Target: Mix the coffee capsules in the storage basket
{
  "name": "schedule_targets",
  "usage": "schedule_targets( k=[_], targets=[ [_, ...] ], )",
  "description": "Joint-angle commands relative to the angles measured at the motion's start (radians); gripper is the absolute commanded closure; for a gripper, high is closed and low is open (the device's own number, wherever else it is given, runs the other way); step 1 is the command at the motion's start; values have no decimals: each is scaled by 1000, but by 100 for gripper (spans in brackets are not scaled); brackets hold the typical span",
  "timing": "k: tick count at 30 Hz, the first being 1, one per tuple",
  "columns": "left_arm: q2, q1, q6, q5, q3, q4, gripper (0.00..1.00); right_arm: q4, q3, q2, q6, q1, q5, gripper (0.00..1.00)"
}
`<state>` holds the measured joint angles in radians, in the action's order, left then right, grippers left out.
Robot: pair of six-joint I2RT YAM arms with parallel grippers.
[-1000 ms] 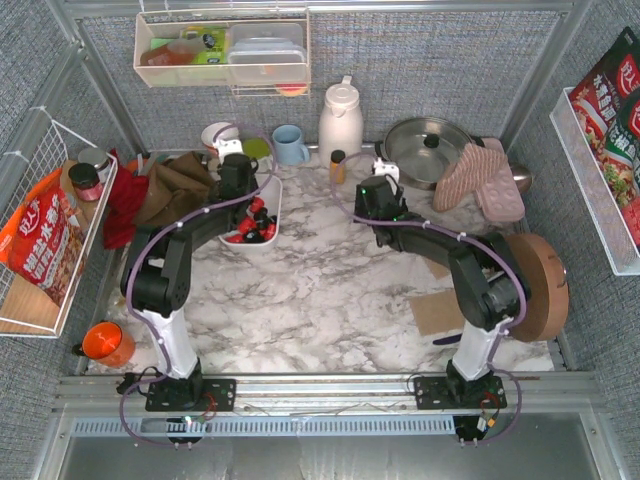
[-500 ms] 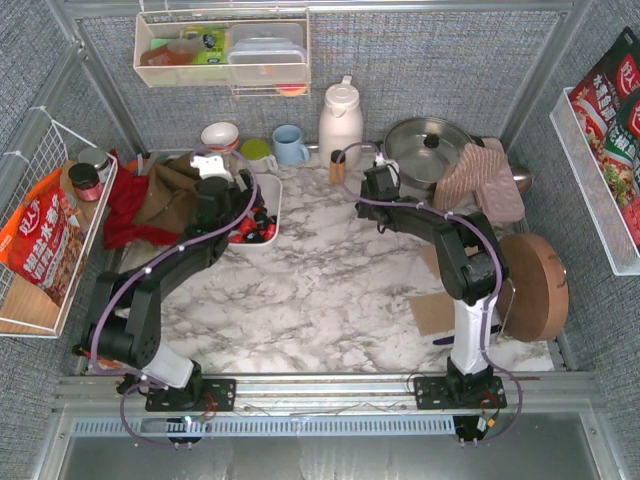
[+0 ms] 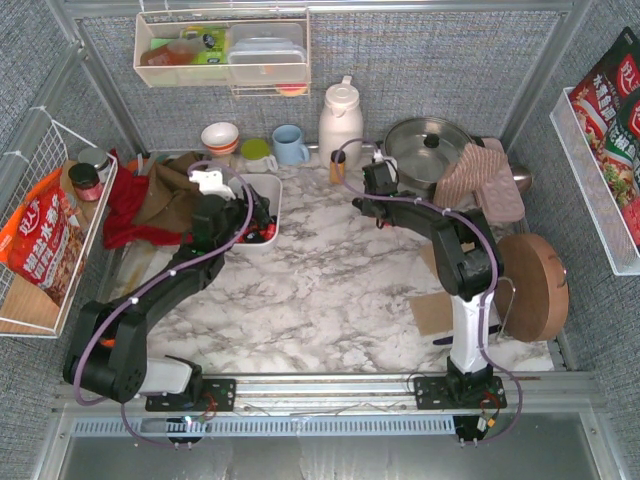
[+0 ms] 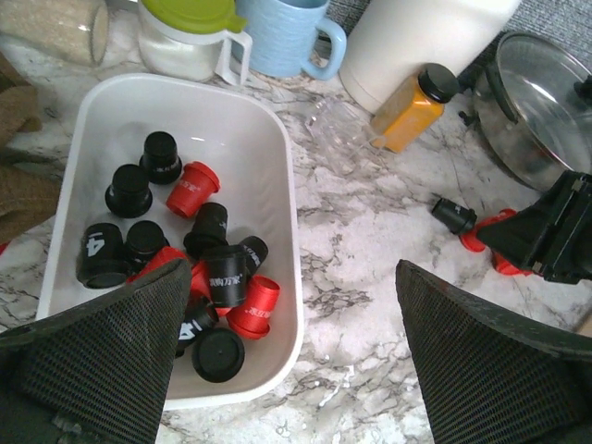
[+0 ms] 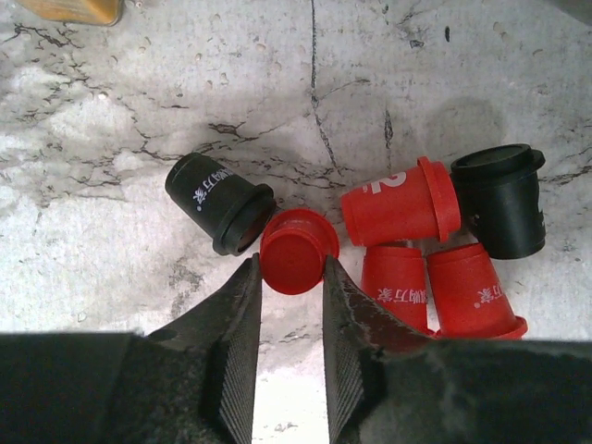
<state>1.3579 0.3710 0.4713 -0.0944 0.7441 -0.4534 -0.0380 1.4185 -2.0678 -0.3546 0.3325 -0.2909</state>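
Note:
The white storage basket [image 4: 287, 185] holds a heap of black and red coffee capsules [image 4: 208, 268]. My left gripper [image 4: 291, 277] hangs wide open over the basket's near right rim, nothing between its fingers. In the top view it [image 3: 252, 215] sits at the basket [image 3: 273, 187]. Several more capsules lie loose on the marble near the pot. My right gripper [image 5: 289, 266] is down on them. Both its fingertips press the sides of an upright red capsule [image 5: 298, 248]. A black capsule [image 5: 220, 203] lies just left of it. Red ones [image 5: 398, 203] and another black [image 5: 499, 199] lie to the right.
An amber bottle [image 4: 407, 111], a blue mug [image 4: 282, 32], a green-lidded cup [image 4: 190, 37] and a white thermos [image 3: 340, 120] stand behind the basket. A lidded pot [image 3: 425, 150] and oven mitts [image 3: 480, 180] are at the back right. Cloths [image 3: 165, 195] lie left of the basket.
My left gripper opened wide and drew back toward the basket's near side. My right gripper reached back to the loose capsules and narrowed onto the red one.

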Motion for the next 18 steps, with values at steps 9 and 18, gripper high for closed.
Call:
schedule_targets(
  k=[9, 18],
  targets=[
    [10, 37, -49, 129, -19, -89, 1, -18, -128, 177, 41, 7, 50, 84],
    [42, 170, -307, 271, -106, -353, 1, -31, -365, 545, 93, 106, 151, 84]
  ],
)
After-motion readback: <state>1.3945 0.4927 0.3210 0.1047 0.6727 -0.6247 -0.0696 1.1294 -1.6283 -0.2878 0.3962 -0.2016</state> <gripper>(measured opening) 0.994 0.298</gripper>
